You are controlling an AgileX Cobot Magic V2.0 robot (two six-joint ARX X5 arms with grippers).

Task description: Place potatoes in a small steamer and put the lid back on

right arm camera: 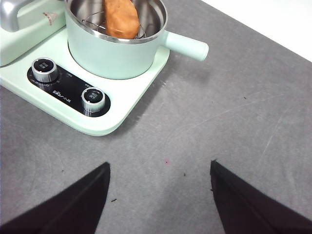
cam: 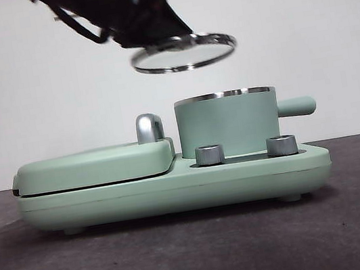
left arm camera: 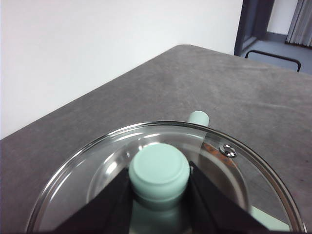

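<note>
- From where I drive, the bench [cam: 199, 255] runs dark and bare in front; on it sits one green cooker base [cam: 174, 187] with two knobs [cam: 210, 155], one at about 6 o'clock under the pot's left edge, the other toward 5 o'clock.
- One flat griddle [cam: 92, 166] lies at 9 o'clock of the pot, with one chrome handle [cam: 149, 127] between them.
- One pot [cam: 227, 124] stands on the base, its stubby handle pointing to 3 o'clock. The right wrist view shows one potato [right arm camera: 121, 18] already inside on a wire rack.
- My right claw [right arm camera: 161, 195] waits with its jaws spread wide over bare bench, holding nothing.
- My left claw [left arm camera: 158, 195] is clamped on the knob [left arm camera: 159, 170] of the one lid [cam: 182, 51], which hangs in the air above the pot, toward 11 o'clock of its rim, and slightly tilted.
- I judge the step in hand to be seating the lid. To do it well I would carry it toward 3 o'clock until its ring centres over the steel rim, level it, then lower straight down and let go only once the rim sits all round.
- The potato's end stands near rim height, so I would watch that the lid does not rock on it.
</note>
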